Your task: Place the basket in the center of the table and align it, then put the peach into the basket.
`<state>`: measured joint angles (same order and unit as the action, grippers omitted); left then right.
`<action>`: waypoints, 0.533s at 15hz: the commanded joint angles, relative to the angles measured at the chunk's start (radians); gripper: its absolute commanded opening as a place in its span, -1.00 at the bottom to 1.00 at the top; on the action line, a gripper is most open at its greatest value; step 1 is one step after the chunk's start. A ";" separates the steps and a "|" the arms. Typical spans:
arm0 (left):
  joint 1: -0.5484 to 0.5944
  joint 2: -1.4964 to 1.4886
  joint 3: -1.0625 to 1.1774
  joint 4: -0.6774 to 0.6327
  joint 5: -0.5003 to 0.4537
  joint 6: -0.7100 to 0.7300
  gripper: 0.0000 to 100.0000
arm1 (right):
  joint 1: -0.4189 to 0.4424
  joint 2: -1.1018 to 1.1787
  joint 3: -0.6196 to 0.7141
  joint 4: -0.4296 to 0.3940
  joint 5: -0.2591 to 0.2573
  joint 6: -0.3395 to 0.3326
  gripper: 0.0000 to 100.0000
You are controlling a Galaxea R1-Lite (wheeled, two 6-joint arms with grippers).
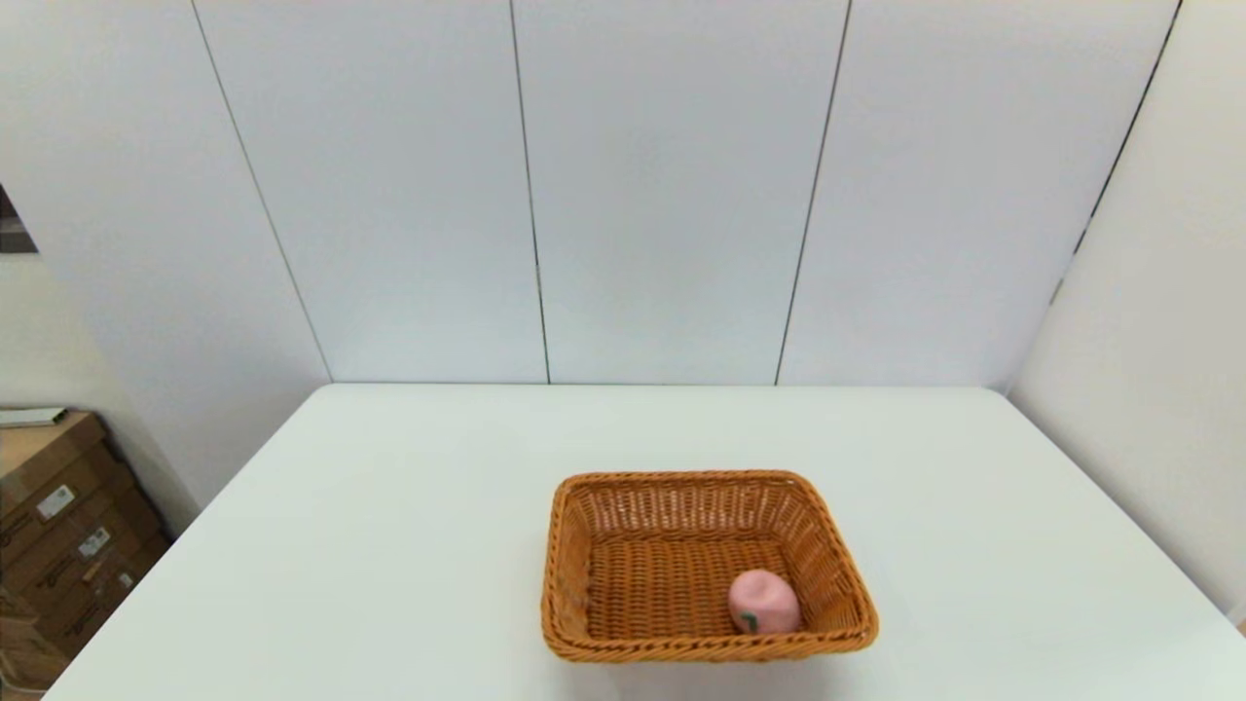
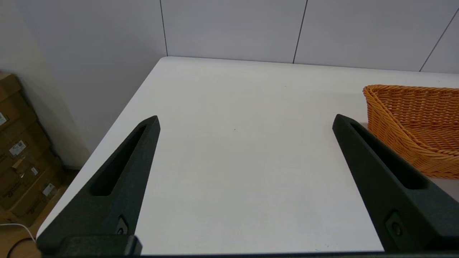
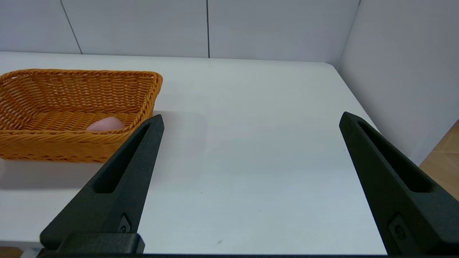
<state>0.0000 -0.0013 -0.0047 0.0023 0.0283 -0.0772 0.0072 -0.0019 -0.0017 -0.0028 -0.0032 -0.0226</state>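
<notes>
**Peach at rest in centred basket, both arms drawn clear**

Nearest you, the left gripper [image 2: 245, 122] hung over the table's near left portion with its two black fingers spread wide and nothing between them; the right gripper [image 3: 251, 120] did the same over the near right portion, jaws equally parted and empty. Neither arm reached into your head view.

Between them, toward the near edge of the table [image 1: 389, 545], sat the basket [image 1: 708, 565], roughly midway across and squared to the table's sides. The peach [image 1: 764, 602] lay inside it, in the near right corner against the wicker floor, its small green mark facing you.

Should you have needed to handle either again, the basket looked light and stiff, best taken by its braided rim on a short side. The peach looked light and smooth, perhaps a little slippery, and best pinched across its round middle.

Beyond the basket, the tabletop ran back to the panelled wall.
</notes>
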 commanded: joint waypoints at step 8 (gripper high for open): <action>0.000 0.000 0.000 -0.001 0.001 -0.003 1.00 | 0.000 0.002 0.000 -0.002 -0.001 0.013 1.00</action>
<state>0.0000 -0.0013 -0.0047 0.0017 0.0283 -0.0787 0.0072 -0.0017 -0.0017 -0.0038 -0.0047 -0.0077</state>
